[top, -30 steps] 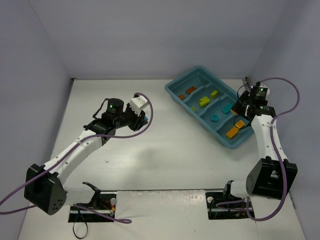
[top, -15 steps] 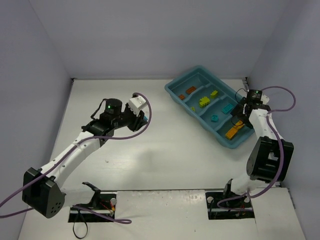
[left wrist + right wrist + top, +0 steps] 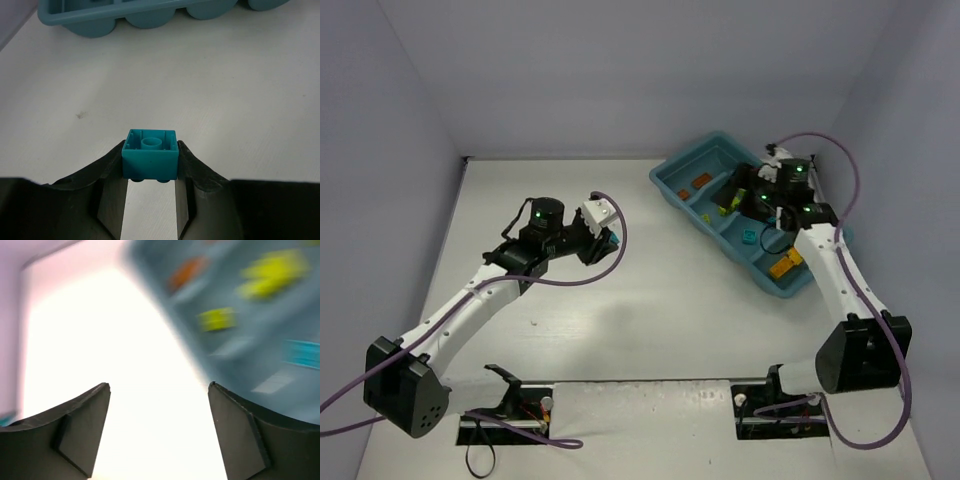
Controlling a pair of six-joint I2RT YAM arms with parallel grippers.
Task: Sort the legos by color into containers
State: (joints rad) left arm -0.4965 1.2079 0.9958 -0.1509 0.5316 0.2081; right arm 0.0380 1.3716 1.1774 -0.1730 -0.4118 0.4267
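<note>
Right pincer swung left over tray, spread, empty (view blurred); left pincer grips cyan brick above desk, well left of tray.

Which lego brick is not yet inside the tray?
The cyan brick, the one clamped in the left gripper away from the tray. All the other bricks that can be seen lie in the teal tray compartments.

even soft light; right wrist view motion-blurred and overexposed, others sharp.
</note>
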